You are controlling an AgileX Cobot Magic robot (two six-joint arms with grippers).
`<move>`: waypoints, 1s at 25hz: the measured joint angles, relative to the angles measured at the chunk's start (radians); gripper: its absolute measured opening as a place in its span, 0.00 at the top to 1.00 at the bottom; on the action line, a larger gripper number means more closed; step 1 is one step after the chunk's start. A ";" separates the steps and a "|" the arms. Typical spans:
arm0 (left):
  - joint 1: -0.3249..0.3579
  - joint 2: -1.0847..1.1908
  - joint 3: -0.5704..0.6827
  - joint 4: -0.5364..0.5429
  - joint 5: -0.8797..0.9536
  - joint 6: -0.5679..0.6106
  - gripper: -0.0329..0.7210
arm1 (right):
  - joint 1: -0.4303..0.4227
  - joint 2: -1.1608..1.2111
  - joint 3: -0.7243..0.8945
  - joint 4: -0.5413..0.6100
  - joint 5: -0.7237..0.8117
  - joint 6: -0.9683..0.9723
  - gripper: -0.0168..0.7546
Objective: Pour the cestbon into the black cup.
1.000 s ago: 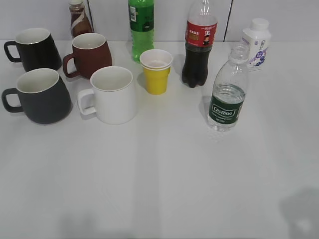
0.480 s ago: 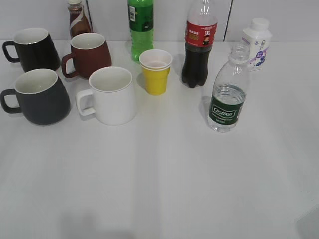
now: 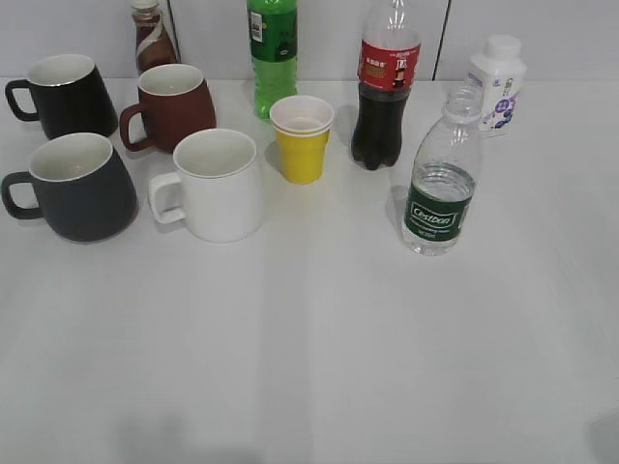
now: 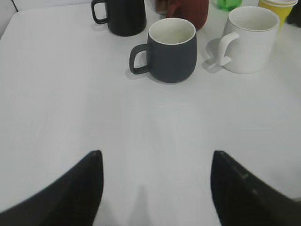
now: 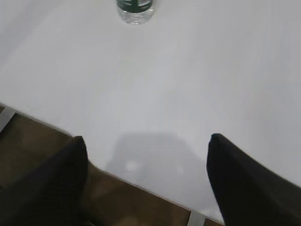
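The cestbon (image 3: 440, 184), a small clear capless bottle with a dark green label, stands upright at the right of the table; its base shows at the top of the right wrist view (image 5: 135, 9). The black cup (image 3: 82, 188), a large charcoal-grey mug with a white inside, stands at the left and also shows in the left wrist view (image 4: 171, 49). My left gripper (image 4: 156, 153) is open and empty over bare table, short of the cup. My right gripper (image 5: 146, 137) is open and empty above the table's front edge, well short of the bottle. Neither gripper shows in the exterior view.
Behind the black cup stand a smaller black mug (image 3: 68, 97) and a reddish-brown mug (image 3: 174, 106). A white mug (image 3: 222, 184), a yellow paper cup (image 3: 303, 135), a cola bottle (image 3: 387, 87), a green bottle (image 3: 274, 48) and a white bottle (image 3: 498, 82) stand nearby.
The dark shadow at the table's near right corner has shrunk toward the corner. The bottles and mugs stand where they were.
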 joint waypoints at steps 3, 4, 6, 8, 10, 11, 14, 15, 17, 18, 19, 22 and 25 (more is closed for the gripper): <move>0.004 0.000 0.000 0.000 0.000 0.000 0.26 | -0.122 -0.034 0.000 0.000 -0.004 0.000 0.21; 0.014 0.000 0.000 0.000 0.000 -0.001 0.27 | -0.176 -0.057 0.000 0.000 -0.006 0.000 0.21; 0.042 0.000 0.000 -0.001 0.000 -0.001 0.27 | -0.278 -0.109 0.000 0.000 -0.007 0.000 0.21; 0.075 0.000 0.001 -0.001 0.000 -0.001 0.27 | -0.372 -0.156 0.001 0.000 -0.008 0.000 0.21; 0.091 -0.006 0.001 -0.001 -0.003 -0.001 0.27 | -0.452 -0.167 0.001 0.002 -0.009 0.000 0.21; 0.092 -0.010 0.001 -0.001 -0.002 -0.001 0.27 | -0.473 -0.168 0.002 0.004 -0.009 0.000 0.21; 0.092 -0.015 0.001 -0.001 -0.003 -0.001 0.27 | -0.481 -0.168 0.002 0.012 -0.009 0.000 0.21; 0.092 -0.015 0.001 -0.002 -0.003 -0.001 0.27 | -0.481 -0.168 0.002 0.012 -0.009 0.000 0.21; 0.092 -0.015 0.001 -0.002 -0.003 -0.001 0.27 | -0.482 -0.168 0.002 0.014 -0.009 0.000 0.21; 0.092 -0.015 0.001 -0.001 -0.003 -0.001 0.28 | -0.483 -0.168 0.002 0.014 -0.010 0.000 0.21; 0.092 -0.015 0.001 -0.001 -0.003 -0.001 0.29 | -0.483 -0.168 0.002 0.014 -0.011 0.000 0.21; 0.092 -0.015 0.001 -0.001 -0.003 -0.001 0.31 | -0.483 -0.168 0.002 0.014 -0.010 0.000 0.21; 0.092 -0.015 0.001 -0.001 -0.003 -0.002 0.32 | -0.483 -0.168 0.002 0.014 -0.010 0.000 0.21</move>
